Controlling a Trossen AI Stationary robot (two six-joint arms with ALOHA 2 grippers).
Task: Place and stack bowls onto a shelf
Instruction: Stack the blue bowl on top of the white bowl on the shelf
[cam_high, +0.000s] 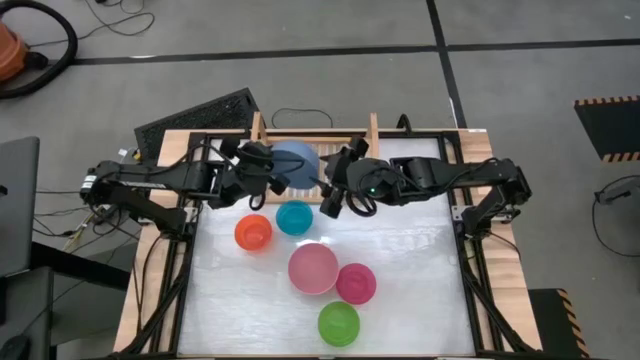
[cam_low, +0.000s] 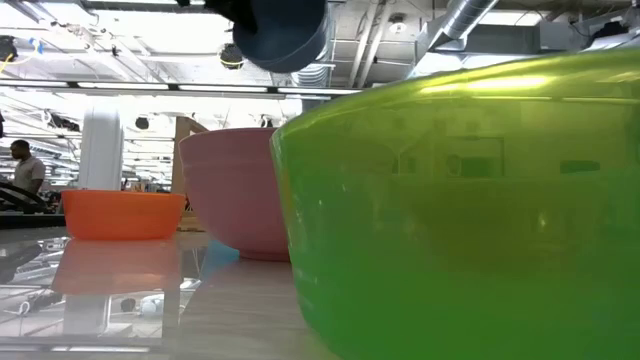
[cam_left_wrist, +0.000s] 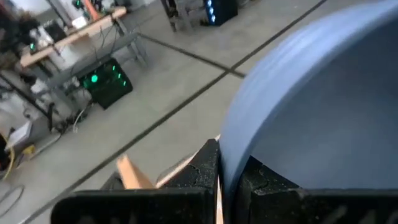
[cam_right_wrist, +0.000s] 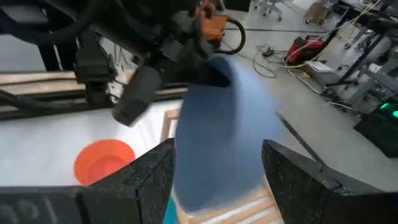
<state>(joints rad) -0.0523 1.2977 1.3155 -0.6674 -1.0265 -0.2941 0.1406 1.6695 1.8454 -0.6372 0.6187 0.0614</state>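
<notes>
A plain blue bowl (cam_high: 297, 161), tilted, is pinched by its rim in the closed left gripper (cam_left_wrist: 227, 180) above the wooden shelf (cam_high: 372, 127). The right gripper (cam_right_wrist: 217, 168) is spread wide around it, not gripping.

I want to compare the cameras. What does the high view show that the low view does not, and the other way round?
Only the high view shows both arms meeting over the shelf, the left gripper shut on the blue bowl's rim, the right gripper open beside it, plus the teal bowl and the magenta bowl. Only the low view shows the room behind, with a person at the far left. Both show the blue bowl, orange bowl, pink bowl and green bowl.
</notes>
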